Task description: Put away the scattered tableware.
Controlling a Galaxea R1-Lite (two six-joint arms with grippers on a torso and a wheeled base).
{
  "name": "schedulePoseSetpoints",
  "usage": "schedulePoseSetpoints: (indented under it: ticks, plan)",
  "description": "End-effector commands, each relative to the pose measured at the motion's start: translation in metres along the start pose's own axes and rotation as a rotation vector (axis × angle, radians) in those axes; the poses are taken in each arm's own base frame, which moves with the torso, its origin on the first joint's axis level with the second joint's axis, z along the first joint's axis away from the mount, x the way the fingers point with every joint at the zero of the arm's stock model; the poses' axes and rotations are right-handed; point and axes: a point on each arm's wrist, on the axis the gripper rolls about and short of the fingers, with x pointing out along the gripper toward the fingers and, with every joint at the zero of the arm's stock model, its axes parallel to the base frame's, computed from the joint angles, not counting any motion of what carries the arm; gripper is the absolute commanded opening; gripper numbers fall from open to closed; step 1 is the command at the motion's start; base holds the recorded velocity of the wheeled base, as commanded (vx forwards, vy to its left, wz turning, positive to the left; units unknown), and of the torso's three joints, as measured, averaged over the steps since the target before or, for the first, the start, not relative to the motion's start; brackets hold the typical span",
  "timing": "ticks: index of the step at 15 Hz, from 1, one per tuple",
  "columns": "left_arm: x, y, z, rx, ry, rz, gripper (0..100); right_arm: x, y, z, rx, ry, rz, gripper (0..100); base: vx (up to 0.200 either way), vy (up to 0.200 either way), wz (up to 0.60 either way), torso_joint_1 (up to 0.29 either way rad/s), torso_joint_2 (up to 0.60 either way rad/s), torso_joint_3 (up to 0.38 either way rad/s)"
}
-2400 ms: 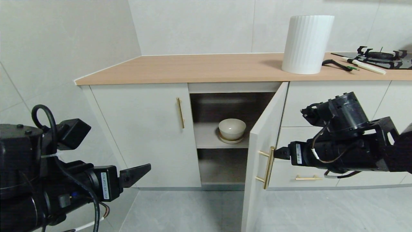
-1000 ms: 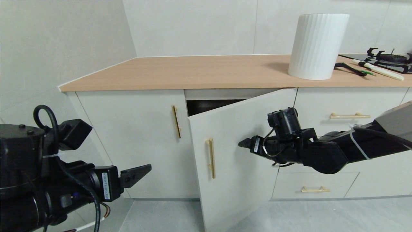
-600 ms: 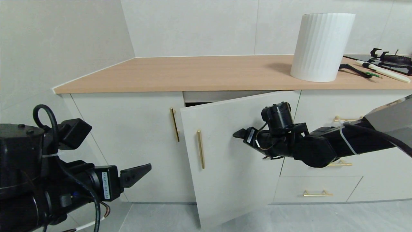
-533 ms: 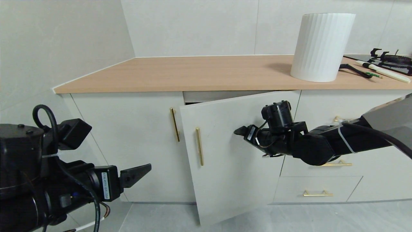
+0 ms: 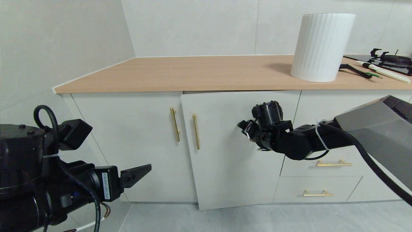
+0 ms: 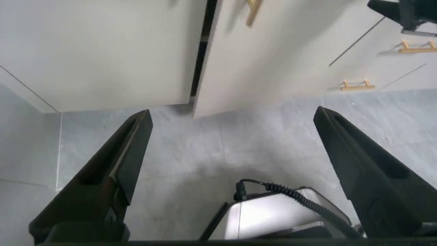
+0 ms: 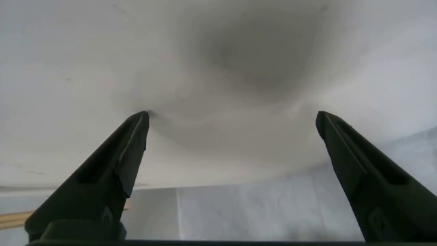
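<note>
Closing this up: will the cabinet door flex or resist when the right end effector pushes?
The cabinet door looks like a rigid panel, so it likely swings without flexing. Its face seems smooth, so the open right end effector could slide. It sits far from the gold handle, probably nearer the hinge, so expect a firmer push.

Our left arm (image 5: 35, 183) sits low and close in on our left side, its wrist roughly level and pointing forward. Our left gripper (image 5: 137, 172) tips it, and in the left wrist view its two dark fingers (image 6: 109, 179) stand spread wide apart. Our right arm (image 5: 325, 140) stretches from our right side forward and across toward the middle, nearly straight. Our right gripper (image 5: 244, 127) sits at its far end, wrist bent slightly, its fingers (image 7: 102, 181) likewise parted wide.
</note>
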Motion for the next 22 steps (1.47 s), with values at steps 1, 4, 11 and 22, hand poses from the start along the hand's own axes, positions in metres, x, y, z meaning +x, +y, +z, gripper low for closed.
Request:
schedulePoseSetpoints:
  ticks: [1, 4, 11, 22]
  plan:
    - [0.001, 0.0, -0.001, 0.001, 0.004, 0.001, 100, 0.012, -0.006, 0.001, 0.013, -0.03, -0.032, 100, 0.0, 0.0, 0.0, 0.0, 0.0, 0.0]
    - [0.001, 0.0, -0.001, 0.001, 0.004, 0.001, 100, 0.019, -0.01, 0.004, 0.021, -0.058, -0.056, 100, 0.0, 0.0, 0.0, 0.0, 0.0, 0.0]
    - [0.0, 0.0, 0.0, 0.0, -0.003, 0.001, 100, -0.007, -0.005, 0.016, 0.015, -0.064, -0.048, 100, 0.0, 0.0, 0.0, 0.0, 0.0, 0.0]
    - [-0.067, 0.026, -0.02, 0.126, -0.233, 0.007, 100, -0.341, -0.111, 0.07, -0.371, -0.264, 0.306, 100, 0.0, 0.0, 0.0, 0.0, 0.0, 0.0]
